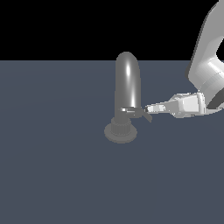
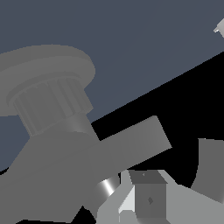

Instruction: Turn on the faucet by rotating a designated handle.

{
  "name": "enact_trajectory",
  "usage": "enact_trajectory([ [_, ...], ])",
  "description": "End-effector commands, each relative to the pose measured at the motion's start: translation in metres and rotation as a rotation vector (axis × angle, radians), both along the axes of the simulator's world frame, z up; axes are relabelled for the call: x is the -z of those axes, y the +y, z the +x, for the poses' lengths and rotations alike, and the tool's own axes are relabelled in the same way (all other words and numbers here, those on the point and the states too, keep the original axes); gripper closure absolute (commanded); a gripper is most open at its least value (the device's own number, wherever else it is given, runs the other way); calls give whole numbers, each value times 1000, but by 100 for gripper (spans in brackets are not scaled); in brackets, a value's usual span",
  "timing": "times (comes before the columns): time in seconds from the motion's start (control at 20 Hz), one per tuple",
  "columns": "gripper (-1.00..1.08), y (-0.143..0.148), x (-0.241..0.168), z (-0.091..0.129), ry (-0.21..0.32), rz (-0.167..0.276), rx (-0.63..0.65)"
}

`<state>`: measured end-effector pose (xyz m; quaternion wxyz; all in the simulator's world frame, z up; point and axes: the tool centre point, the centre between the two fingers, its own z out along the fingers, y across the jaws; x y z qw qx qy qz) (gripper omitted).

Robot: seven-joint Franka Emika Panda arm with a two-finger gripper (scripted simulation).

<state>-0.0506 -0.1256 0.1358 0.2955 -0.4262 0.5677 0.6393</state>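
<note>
- You have a flat, plain slate-blue table (image 1: 57, 175) filling the lower part of the exterior view, with only black behind it.
- The faucet (image 1: 127, 83) stands near the table's middle: a tall glossy grey spout with a rounded top, a ribbed collar and a round disc base.
- Its handle (image 1: 129, 110) is a thin silvery lever low on the spout, just above the collar, pointing toward the exterior view's right.
- Your pincer (image 1: 146, 113) reaches in level from the exterior view's right, its tip at the handle's end.
- The lever's end looks dark; you cannot tell whether the pincer is apart or closed on it.
- The wrist view shows the collar and base (image 2: 48, 70) close up.
</note>
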Motion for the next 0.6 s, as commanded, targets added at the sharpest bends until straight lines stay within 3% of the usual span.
enact_trajectory([
  [0.0,108,-3,45,-14,55,-5,17],
  [0.15,108,-3,57,-17,61,-5,18],
  [0.2,108,0,15,2,-10,0,0],
  [0.55,108,2,43,9,13,-2,6],
])
